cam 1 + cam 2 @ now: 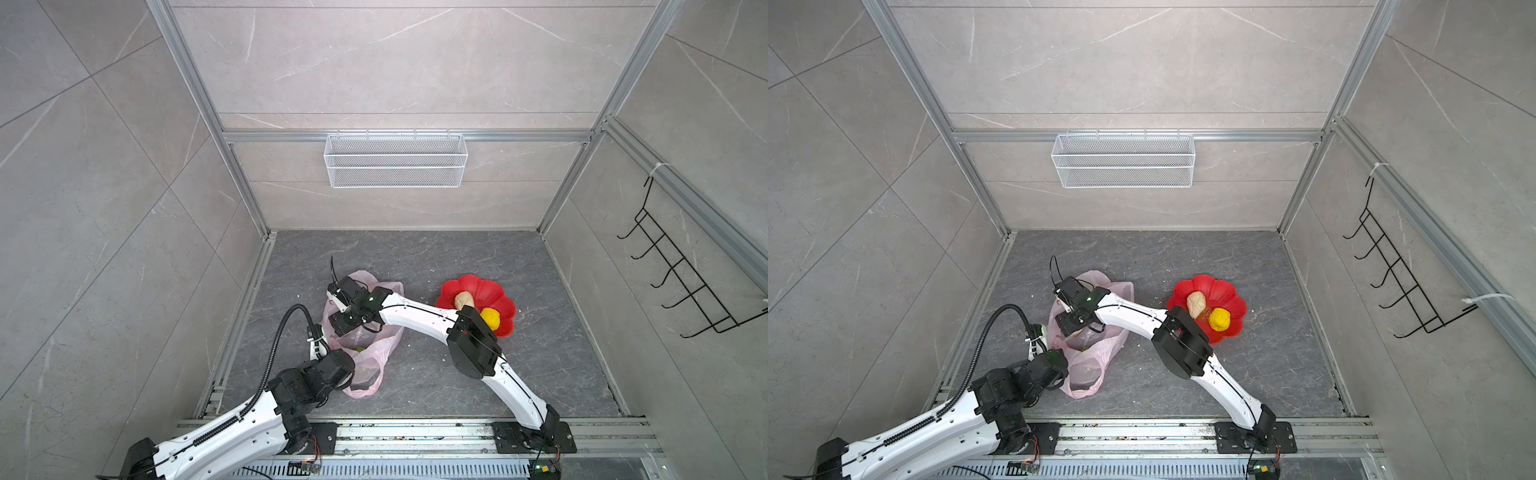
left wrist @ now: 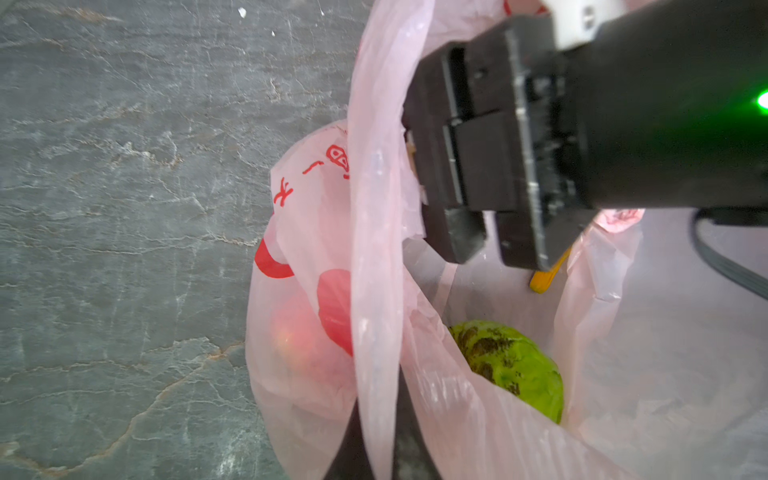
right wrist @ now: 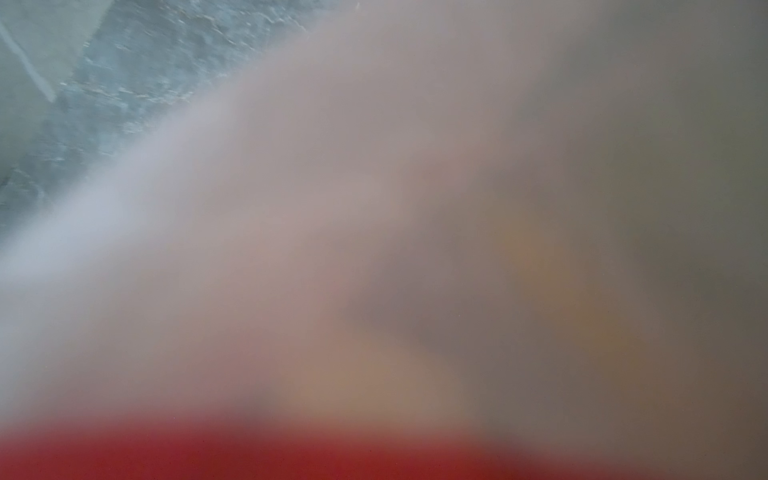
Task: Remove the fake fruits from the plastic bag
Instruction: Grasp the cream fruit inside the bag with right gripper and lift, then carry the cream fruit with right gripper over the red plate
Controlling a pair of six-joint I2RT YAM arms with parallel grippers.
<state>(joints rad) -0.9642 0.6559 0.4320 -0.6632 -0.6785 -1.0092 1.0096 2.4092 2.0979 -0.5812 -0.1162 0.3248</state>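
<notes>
In both top views the plastic bag lies on the bench near a red dish holding a yellow fruit and a beige fruit. In the left wrist view the left gripper is clamped on the bag's edge; the right gripper is inside the bag above a green fruit, and I cannot tell if it is apart or together. The right wrist view is blurred.

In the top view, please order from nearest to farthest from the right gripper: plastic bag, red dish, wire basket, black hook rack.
1. plastic bag: the right gripper reaches into it, left of centre.
2. red dish: on the floor, to the right.
3. wire basket: on the back wall.
4. black hook rack: on the right wall.
</notes>
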